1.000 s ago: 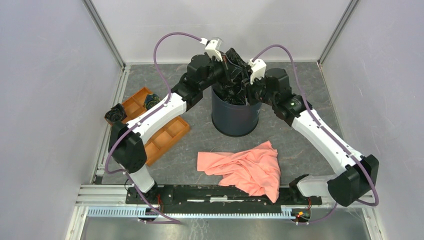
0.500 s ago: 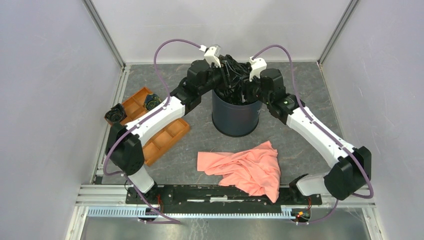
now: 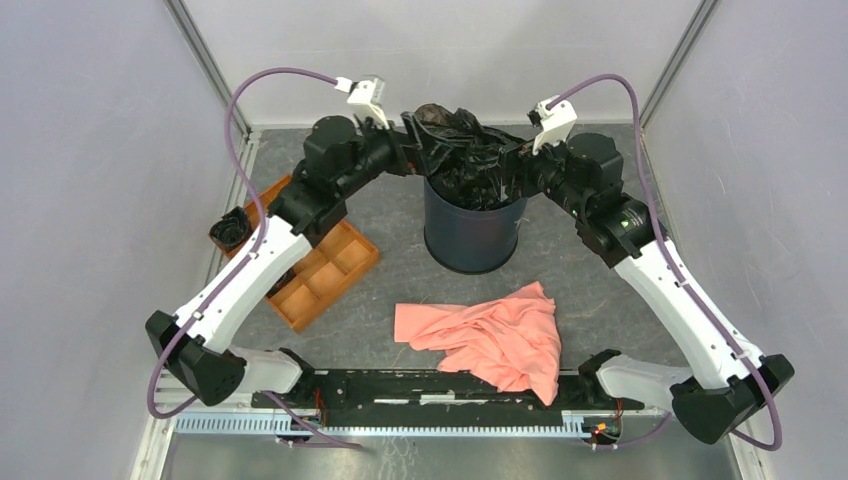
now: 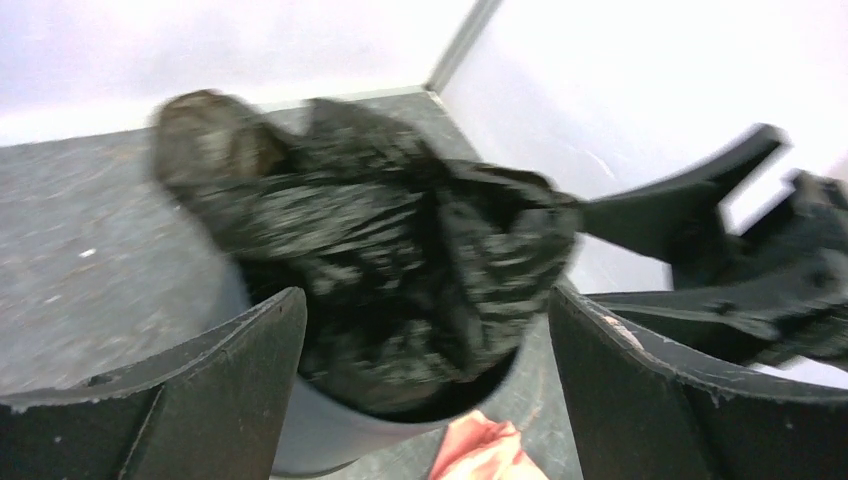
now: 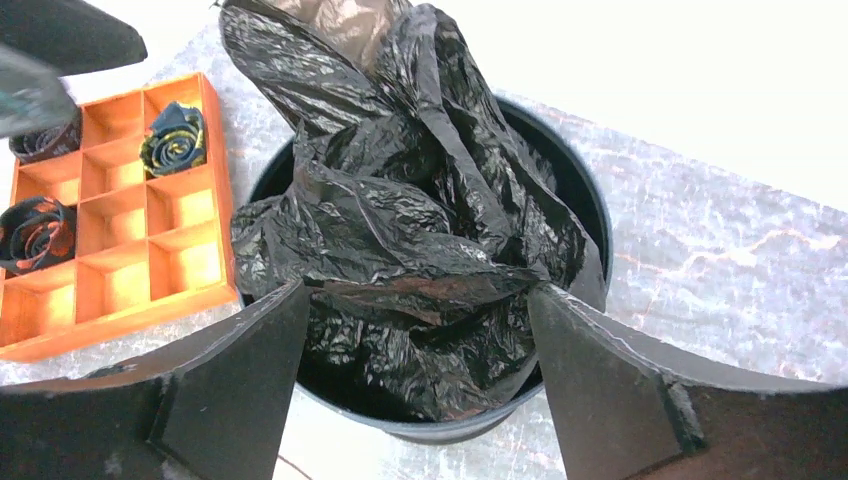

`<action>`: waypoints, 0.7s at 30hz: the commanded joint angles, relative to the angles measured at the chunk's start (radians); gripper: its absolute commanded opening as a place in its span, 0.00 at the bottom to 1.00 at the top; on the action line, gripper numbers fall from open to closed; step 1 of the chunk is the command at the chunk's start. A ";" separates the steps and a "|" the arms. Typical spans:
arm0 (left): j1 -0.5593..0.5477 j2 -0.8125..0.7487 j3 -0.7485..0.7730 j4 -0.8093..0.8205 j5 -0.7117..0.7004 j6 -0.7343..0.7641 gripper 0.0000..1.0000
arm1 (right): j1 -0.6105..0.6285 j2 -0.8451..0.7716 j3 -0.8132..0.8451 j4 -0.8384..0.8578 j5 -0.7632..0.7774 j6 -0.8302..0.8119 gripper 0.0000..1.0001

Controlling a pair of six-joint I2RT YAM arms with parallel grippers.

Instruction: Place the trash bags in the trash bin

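Observation:
The dark navy trash bin (image 3: 470, 240) stands at the back middle of the table. Wrinkled black trash bags (image 3: 462, 145) fill it and bulge up above its rim. My left gripper (image 3: 412, 150) hangs open just left of the mound, and my right gripper (image 3: 520, 165) hangs open just right of it. In the left wrist view the bags (image 4: 380, 240) lie beyond the spread fingers (image 4: 200, 390), over the bin wall (image 4: 290, 440). The right wrist view looks down into the bin (image 5: 590, 210): the bags (image 5: 400, 200) lie past the wide-apart fingers (image 5: 620, 390), nothing gripped.
An orange compartmented tray (image 3: 325, 265) with dark rolled items lies left of the bin, seen again as the tray (image 5: 120, 240). A salmon-pink cloth (image 3: 490, 335) lies crumpled in front of the bin. Grey enclosure walls stand close on three sides.
Both grippers have opened and let go of the bags. Both arms have drawn back outward from over the bin, left to the left, right to the right. The bags stay heaped in the bin.

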 commanded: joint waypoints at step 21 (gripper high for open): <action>0.211 0.225 0.113 -0.057 0.102 -0.089 0.96 | -0.002 0.221 -0.073 0.170 -0.130 -0.036 0.68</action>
